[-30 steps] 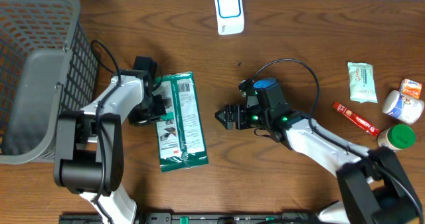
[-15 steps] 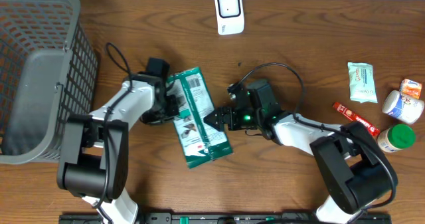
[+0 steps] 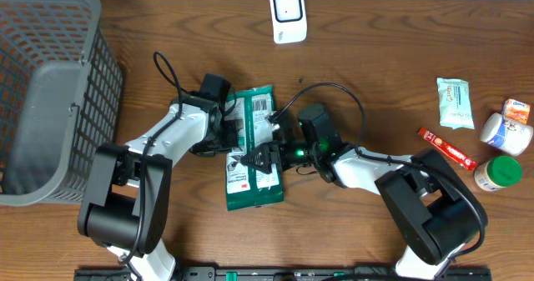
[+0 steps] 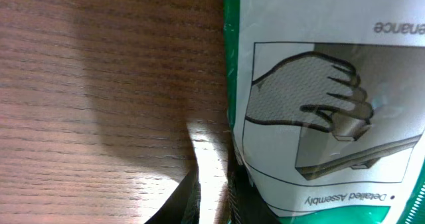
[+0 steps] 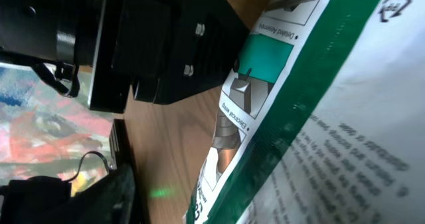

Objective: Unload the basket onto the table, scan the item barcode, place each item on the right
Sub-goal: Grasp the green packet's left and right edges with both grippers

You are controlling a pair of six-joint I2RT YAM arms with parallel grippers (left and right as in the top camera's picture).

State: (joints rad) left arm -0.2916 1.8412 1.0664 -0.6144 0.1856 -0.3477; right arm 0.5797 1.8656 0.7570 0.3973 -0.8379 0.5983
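The packet point(image 3: 254, 189) lies flat near the middle of the bench point(image 3: 375, 72), its long side running away from the robot and its top tilted slightly to the left. A barcode point(image 3: 261, 106) shows on its far end, facing up. The white scanner point(image 3: 287, 14) stands well beyond that end, at the bench's far edge.

The left claw point(image 3: 227, 137) meets the packet's left edge about halfway along. In the left wrist view the packet point(image 4: 319, 117) fills the right side, and its green border runs down between two dark fingers point(image 4: 182, 204) that are drawn close, a small gap still between them.

The right claw point(image 3: 253, 158) reaches in from the right and hangs over the packet's middle, just beside the left claw. Its wrist camera sees the packet point(image 5: 319, 117) very close, but not both fingers, so I cannot tell whether they are spread or gripping.

A grey basket point(image 3: 50, 89) sits at the far left. At the far right, well apart, lie a pale sachet point(image 3: 454, 102), a red stick point(image 3: 446, 148), a small tub point(image 3: 507, 129) and a green-lidded jar point(image 3: 499, 172).
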